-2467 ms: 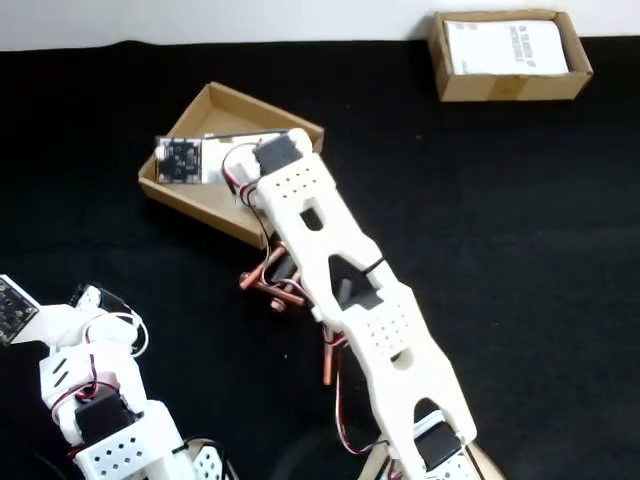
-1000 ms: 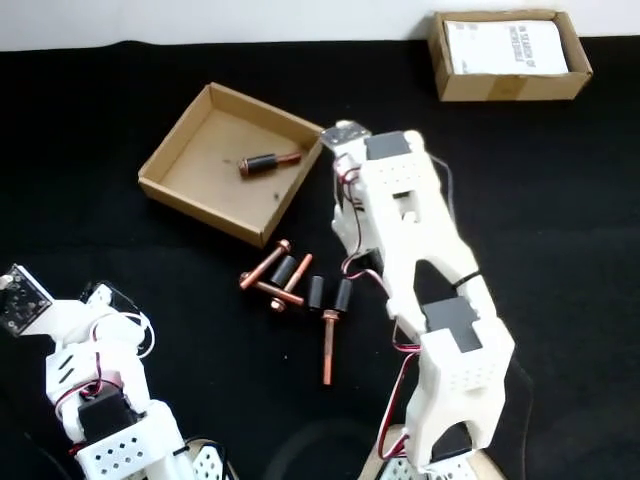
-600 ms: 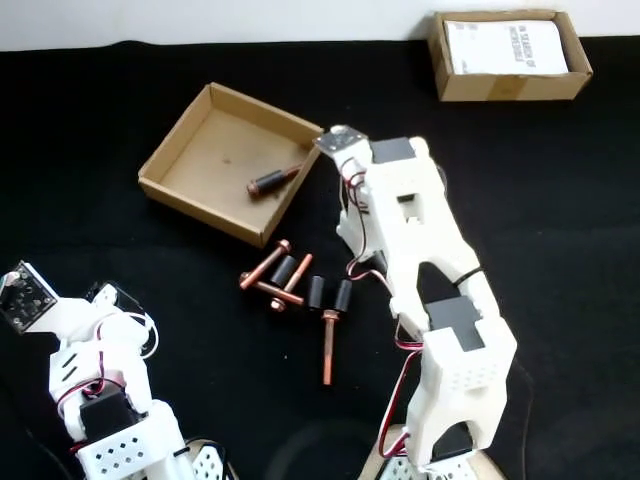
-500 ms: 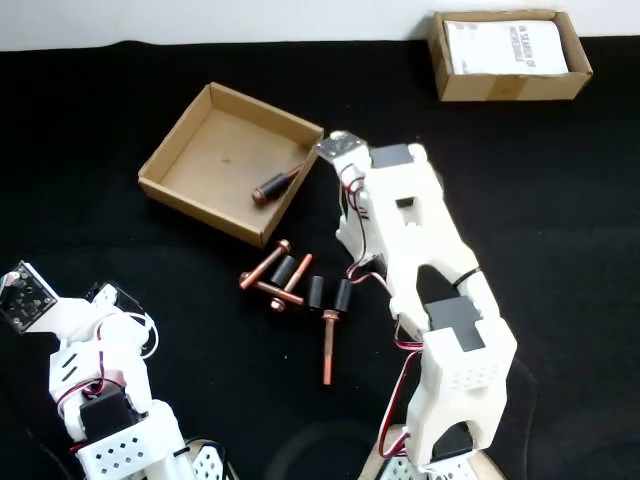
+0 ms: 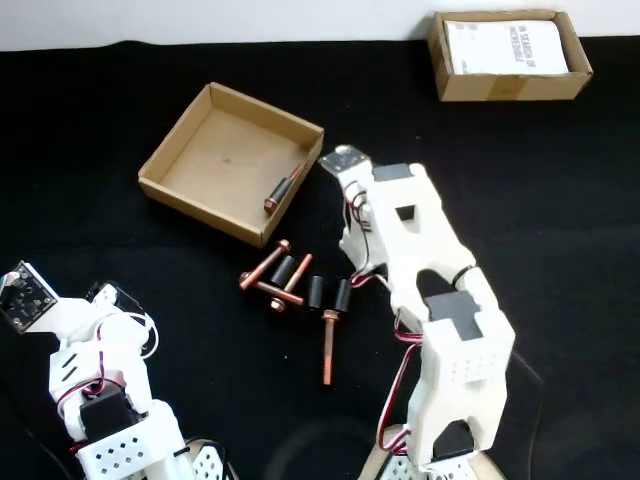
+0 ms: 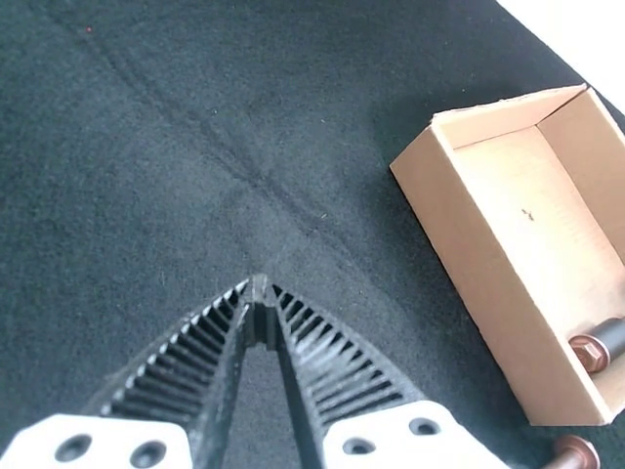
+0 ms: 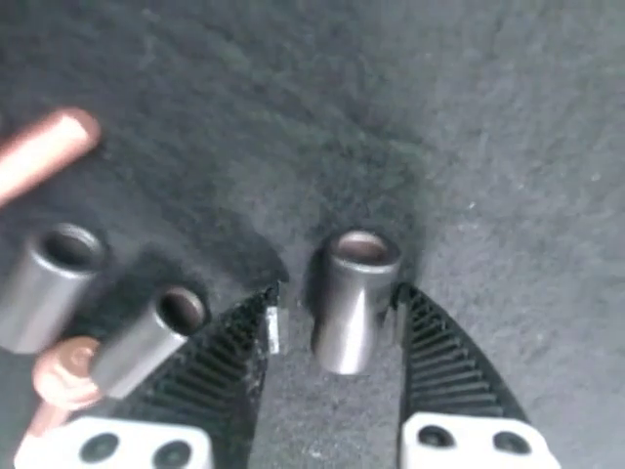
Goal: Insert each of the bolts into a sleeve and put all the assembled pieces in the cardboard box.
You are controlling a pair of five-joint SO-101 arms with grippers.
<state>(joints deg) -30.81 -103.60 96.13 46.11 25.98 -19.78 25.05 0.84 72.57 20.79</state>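
The cardboard box (image 5: 190, 135) holds one assembled bolt-and-sleeve piece (image 5: 283, 188) against its right wall. In front of it lie loose copper bolts (image 5: 265, 264) (image 5: 328, 347) and dark sleeves (image 5: 284, 269) (image 5: 314, 291). My right gripper (image 7: 337, 293) hangs low over the mat, open, with one upright-lying sleeve (image 7: 354, 293) between its fingers. Two more sleeves (image 7: 54, 283) (image 7: 146, 337) and a bolt (image 7: 44, 147) lie beside it. My left gripper (image 6: 259, 288) is shut on nothing, over bare mat at the near left, short of the box (image 6: 488, 264).
A second cardboard box (image 5: 510, 85) with a white sheet in it stands at the back right corner. The right arm (image 5: 420, 260) rises over the mat just right of the loose parts. Black mat stretches free on the right and far left.
The right arm left the box, where it dropped the assembled piece, and swung back down over the loose sleeves. The piece rolled to the box's right wall. The left arm barely moved.
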